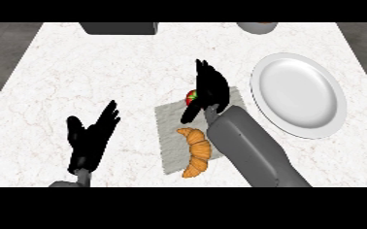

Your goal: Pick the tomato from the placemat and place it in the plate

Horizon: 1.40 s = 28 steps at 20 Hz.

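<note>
Grasp step: tomato point(191, 97) not yet enclosed.
Right hand point(213, 91) fingers point(204, 73) are held straight; tomato is seen just left of them, on the placemat point(172, 126). Closure is needed, then carry right to the plate point(297, 94).

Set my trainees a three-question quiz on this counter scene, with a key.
1. True or false: the tomato already lies on the plate.
2. Besides the tomato, the placemat holds: A) a croissant B) a banana C) a cup.
3. Fill in: the hand at the tomato is the robot's ____ one.
Key: 1 false; 2 A; 3 right.
</note>
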Tool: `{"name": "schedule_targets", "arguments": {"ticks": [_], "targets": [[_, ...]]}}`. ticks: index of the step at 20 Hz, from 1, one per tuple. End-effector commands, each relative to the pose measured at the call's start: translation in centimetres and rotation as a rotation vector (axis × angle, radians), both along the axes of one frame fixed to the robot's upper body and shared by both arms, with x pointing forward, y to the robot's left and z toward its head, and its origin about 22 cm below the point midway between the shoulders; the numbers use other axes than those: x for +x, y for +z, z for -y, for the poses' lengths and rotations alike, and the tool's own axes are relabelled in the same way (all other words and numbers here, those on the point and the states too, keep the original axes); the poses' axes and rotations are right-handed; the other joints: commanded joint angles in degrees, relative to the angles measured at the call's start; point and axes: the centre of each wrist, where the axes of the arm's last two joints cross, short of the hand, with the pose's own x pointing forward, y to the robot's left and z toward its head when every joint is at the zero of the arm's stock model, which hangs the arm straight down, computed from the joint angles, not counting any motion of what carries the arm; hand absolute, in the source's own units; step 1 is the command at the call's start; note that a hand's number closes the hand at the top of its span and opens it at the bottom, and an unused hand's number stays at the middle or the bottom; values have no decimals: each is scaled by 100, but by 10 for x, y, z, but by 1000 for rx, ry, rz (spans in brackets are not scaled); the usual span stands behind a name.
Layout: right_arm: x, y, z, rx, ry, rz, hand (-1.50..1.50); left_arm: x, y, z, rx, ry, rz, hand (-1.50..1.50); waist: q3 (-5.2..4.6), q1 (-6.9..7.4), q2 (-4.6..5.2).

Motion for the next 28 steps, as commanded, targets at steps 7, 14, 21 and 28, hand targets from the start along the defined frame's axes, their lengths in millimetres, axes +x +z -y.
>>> {"name": "schedule_targets", "arguments": {"ticks": [7, 14, 21, 28], "targets": [[12, -24, 7, -119, -42, -49, -150, -7, -3, 3, 15, -3, 19, 0, -4, 5, 5], [11, -47, 15, -107, -25, -83, -150, 1, -11, -8, 6, -2, -3, 0, -4, -13, 8], [23, -55, 12, -189, 88, -144, 150, 3, 26, 8, -4, -10, 18, 0, -1, 60, 13], [15, -70, 12, -255, 104, -77, 150, -1, 1, 9, 2, -5, 2, 0, -3, 25, 12]]}}
